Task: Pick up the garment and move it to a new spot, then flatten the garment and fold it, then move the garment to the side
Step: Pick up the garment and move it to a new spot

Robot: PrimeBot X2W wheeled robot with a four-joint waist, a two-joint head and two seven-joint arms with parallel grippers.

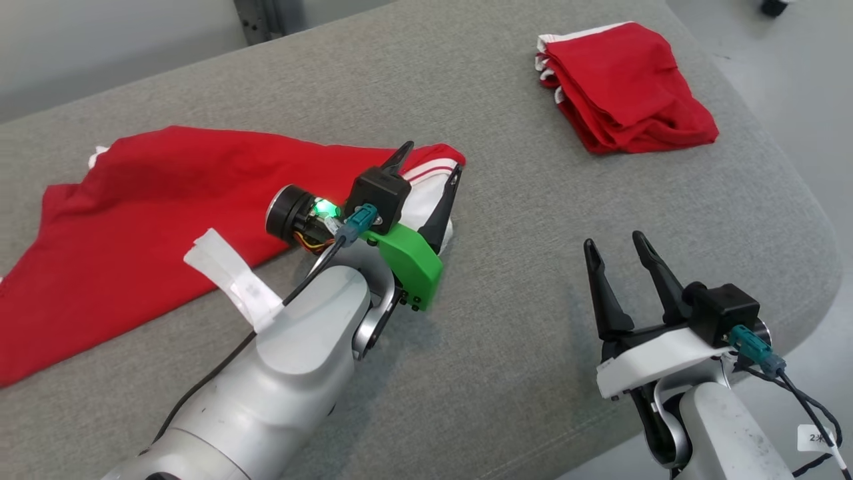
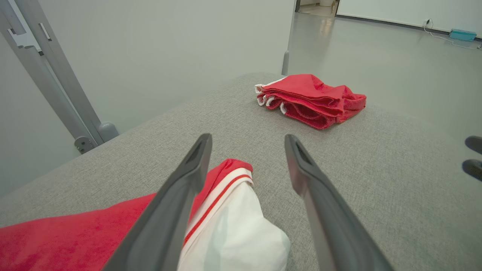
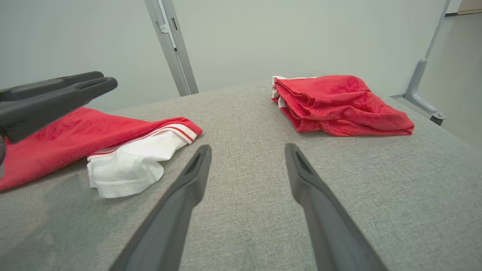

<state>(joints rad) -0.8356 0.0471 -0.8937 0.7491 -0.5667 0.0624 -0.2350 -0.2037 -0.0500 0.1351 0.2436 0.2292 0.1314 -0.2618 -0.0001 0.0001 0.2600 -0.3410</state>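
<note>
Grey upholstered bench (image 1: 533,280) is carrying two red pieces, well apart.

Garment (image 1: 153,200) is lying spread out and rumpled on the robot's left part of the bench. Its white sleeve end (image 2: 233,229), trimmed with red stripes, is pointing toward the bench's middle. In the right wrist view the sleeve end (image 3: 128,165) is lying crumpled on the fabric surface.

Left gripper (image 1: 432,158) is hanging over that sleeve end. Its jaws are standing wide apart and gripping nothing. In the left wrist view (image 2: 247,138) the striped cuff is lying below and between them, closer to the left-hand jaw. Neither jaw is touching the cloth.

Right gripper (image 1: 614,240) is hovering over bare bench at the robot's near right. Its jaws are apart and empty, clear of the garment.

Folded red garment (image 1: 626,87) with white edging is sitting at the far right of the bench, away from both grippers.
</note>
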